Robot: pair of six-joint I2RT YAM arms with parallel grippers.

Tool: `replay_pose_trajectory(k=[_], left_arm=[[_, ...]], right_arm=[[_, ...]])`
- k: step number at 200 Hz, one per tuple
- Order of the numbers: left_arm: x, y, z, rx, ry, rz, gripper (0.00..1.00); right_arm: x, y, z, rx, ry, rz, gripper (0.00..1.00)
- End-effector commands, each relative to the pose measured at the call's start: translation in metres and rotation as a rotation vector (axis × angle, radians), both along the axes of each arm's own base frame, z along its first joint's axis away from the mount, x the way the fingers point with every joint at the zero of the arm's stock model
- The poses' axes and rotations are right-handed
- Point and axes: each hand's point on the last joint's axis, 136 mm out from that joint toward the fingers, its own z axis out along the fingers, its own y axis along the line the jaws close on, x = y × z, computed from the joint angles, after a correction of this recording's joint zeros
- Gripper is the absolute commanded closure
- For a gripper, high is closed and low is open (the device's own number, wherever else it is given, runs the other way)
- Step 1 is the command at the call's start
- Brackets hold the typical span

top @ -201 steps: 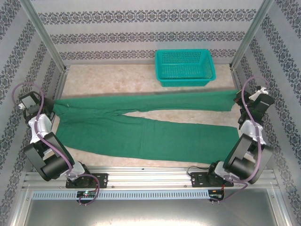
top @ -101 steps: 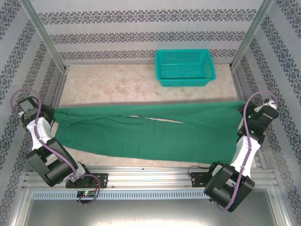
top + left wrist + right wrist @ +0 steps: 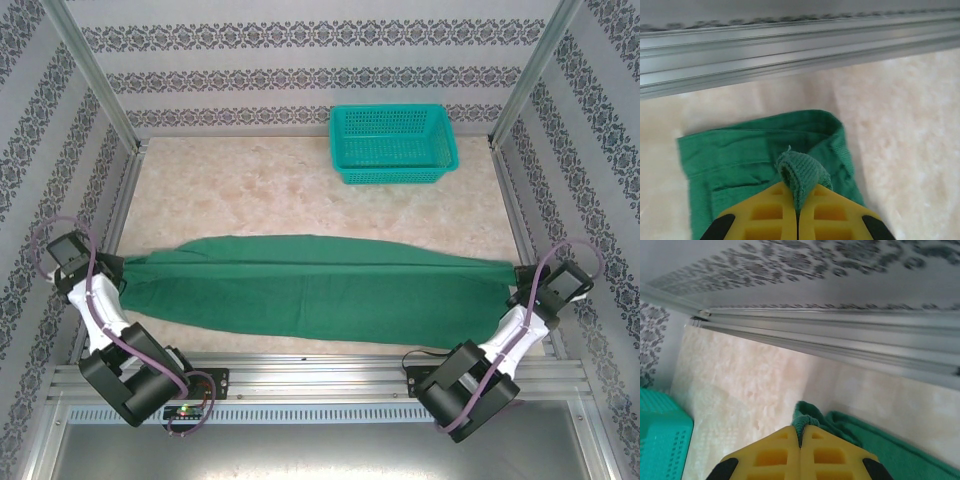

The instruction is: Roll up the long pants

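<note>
Pants (image 3: 310, 295) lie folded leg over leg; my left gripper (image 3: 797, 192) pinches one end, my right gripper (image 3: 800, 434) the other, both jaws tight on cloth.

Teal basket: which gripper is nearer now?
Right. The right gripper grips the long pants at one end, diagonally near-right of the basket; the left gripper grips the other end, far to its left.

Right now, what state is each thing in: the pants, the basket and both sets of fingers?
long pants: folded lengthwise, stretched out, not yet rolled.
basket: upright, empty, apart from the pants.
left fingers: shut on the waist end.
right fingers: shut on the cuff end.
</note>
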Motion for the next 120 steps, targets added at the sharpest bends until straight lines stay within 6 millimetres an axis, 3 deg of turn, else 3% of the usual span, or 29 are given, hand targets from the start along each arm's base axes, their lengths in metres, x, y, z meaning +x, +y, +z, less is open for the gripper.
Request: replay_pose_trajectory(k=[1,18,26,43,45,48,53,62,65,69,78,81,92,106,120], left_arm=[[-0.041,0.028,0.003,0.071,0.046,0.237,1.00],[-0.048,0.031,-0.001,0.050,0.059,0.286,1.00],[-0.046,0.032,-0.002,0.036,0.061,0.288,0.83],[-0.039,0.032,-0.006,-0.006,0.037,0.292,0.39],[-0.037,0.032,-0.007,-0.010,0.028,0.291,0.35],[-0.035,0.032,-0.008,-0.016,0.014,0.291,0.31],[-0.033,0.030,-0.009,-0.028,-0.004,0.297,0.25],[-0.030,0.029,-0.008,-0.043,-0.032,0.305,0.20],[-0.028,0.029,-0.006,-0.041,-0.046,0.305,0.06],[-0.026,0.029,-0.003,-0.040,-0.067,0.303,0.00],[-0.023,0.030,0.005,-0.021,-0.106,0.308,0.00],[-0.021,0.031,0.009,-0.010,-0.127,0.306,0.00],[-0.014,0.031,0.026,0.027,-0.200,0.288,0.02],[-0.003,0.023,0.052,0.083,-0.277,0.227,0.06],[0.016,0.002,0.079,0.150,-0.317,0.102,0.13]], right_arm=[[-0.033,-0.012,-0.011,0.025,0.030,-0.220,1.00],[-0.045,-0.005,-0.019,0.038,0.013,-0.277,1.00],[-0.051,0.001,-0.030,0.058,0.020,-0.296,1.00],[-0.059,0.007,-0.033,0.077,0.047,-0.318,0.43],[-0.059,0.006,-0.033,0.078,0.047,-0.319,0.32],[-0.060,0.007,-0.034,0.083,0.051,-0.320,0.16],[-0.059,0.007,-0.033,0.084,0.051,-0.312,0.04],[-0.058,0.007,-0.029,0.076,0.057,-0.304,0.02],[-0.059,0.007,-0.030,0.078,0.059,-0.304,0.02],[-0.059,0.007,-0.031,0.081,0.063,-0.305,0.02],[-0.058,0.008,-0.031,0.082,0.060,-0.297,0.02],[-0.052,0.003,-0.018,0.062,0.034,-0.290,0.02],[-0.039,0.001,-0.009,0.058,-0.013,-0.245,0.02],[-0.011,0.002,0.009,0.009,-0.060,-0.130,0.02],[0.027,0.021,0.034,-0.131,0.000,0.072,0.02]])
